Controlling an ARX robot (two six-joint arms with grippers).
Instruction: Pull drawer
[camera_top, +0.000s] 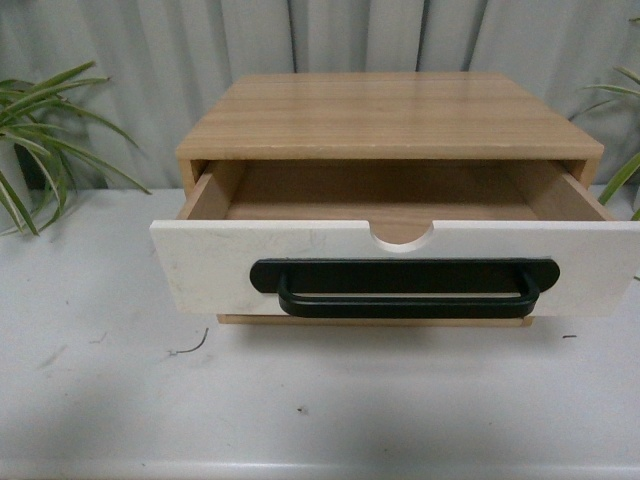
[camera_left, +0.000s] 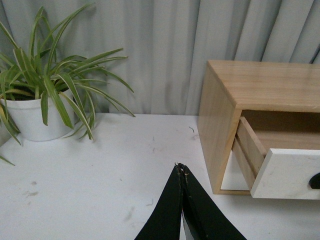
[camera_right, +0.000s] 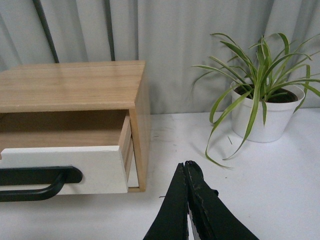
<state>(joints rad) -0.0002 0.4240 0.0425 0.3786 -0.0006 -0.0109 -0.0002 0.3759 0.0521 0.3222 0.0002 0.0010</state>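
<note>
The drawer (camera_top: 210, 265) stands pulled out of its wooden cabinet (camera_top: 390, 115), its white front toward me with a black bar handle (camera_top: 405, 290) and a semicircular notch (camera_top: 402, 236) in the top edge. Its wooden inside shows empty. Neither arm appears in the front view. My left gripper (camera_left: 180, 166) is shut with nothing in it, over the table to the left of the cabinet (camera_left: 260, 85), apart from the drawer (camera_left: 285, 172). My right gripper (camera_right: 186, 165) is shut and empty, to the right of the drawer (camera_right: 95, 167) and its handle (camera_right: 35, 182).
A potted spider plant in a white pot (camera_left: 30, 117) stands at the back left, another (camera_right: 262, 117) at the back right. A grey curtain (camera_top: 330, 35) hangs behind the cabinet. The white tabletop (camera_top: 320, 400) carries small specks and scuffs.
</note>
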